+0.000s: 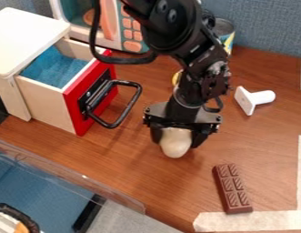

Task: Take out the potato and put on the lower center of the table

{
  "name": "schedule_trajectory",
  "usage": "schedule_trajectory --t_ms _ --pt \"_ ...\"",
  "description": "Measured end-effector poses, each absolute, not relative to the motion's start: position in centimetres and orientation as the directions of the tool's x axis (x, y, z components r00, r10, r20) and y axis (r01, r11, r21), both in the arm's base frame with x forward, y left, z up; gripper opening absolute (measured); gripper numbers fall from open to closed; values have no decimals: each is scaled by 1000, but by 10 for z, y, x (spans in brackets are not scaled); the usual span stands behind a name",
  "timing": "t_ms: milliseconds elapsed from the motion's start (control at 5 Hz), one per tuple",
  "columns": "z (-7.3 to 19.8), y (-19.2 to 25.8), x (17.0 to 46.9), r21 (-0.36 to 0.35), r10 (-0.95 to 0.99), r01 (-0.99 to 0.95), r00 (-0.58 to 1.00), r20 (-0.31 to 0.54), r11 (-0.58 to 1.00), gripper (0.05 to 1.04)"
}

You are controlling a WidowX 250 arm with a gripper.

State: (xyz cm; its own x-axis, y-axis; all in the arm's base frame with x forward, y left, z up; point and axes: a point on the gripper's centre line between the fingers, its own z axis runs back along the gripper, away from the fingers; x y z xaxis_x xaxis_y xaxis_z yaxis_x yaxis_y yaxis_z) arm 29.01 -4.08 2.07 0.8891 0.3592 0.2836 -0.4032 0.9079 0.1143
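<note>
A pale, smooth, rounded potato [175, 144] is held in a black two-finger gripper [178, 138] above or on a brown wood-grain table [131, 161], near the middle of the view. The claw is closed around it, one finger at each side, with the rounded lower end bulging out below. To the left, a pale box-like drawer with a red front [92, 98] and a black loop handle [128, 105] stands pulled open, its inside blue. The taking-out part appears to be done, since the potato is outside the drawer; what seems to be left is placement at the lower center of the table, then release. Whether the potato touches the wood cannot be told. The black jointed arm [168, 27] is brought in from the top edge, bent over the work and slanted down to the right, with the gripper pointed downward at its end. A brown segmented chocolate bar [233, 189] lies to the lower right, apart from the potato.
</note>
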Motion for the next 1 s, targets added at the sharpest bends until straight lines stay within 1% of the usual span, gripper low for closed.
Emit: schedule_trajectory --t_ms 200,400,800,1000 --pt "23 -36 289 132 362 -410 888 284 903 1001" --pt "52 -31 282 103 379 -429 869 318 897 1001" --pt "116 -13 250 21 375 -402 870 319 915 1001" --pt "133 -6 232 43 301 -328 907 296 944 1001"
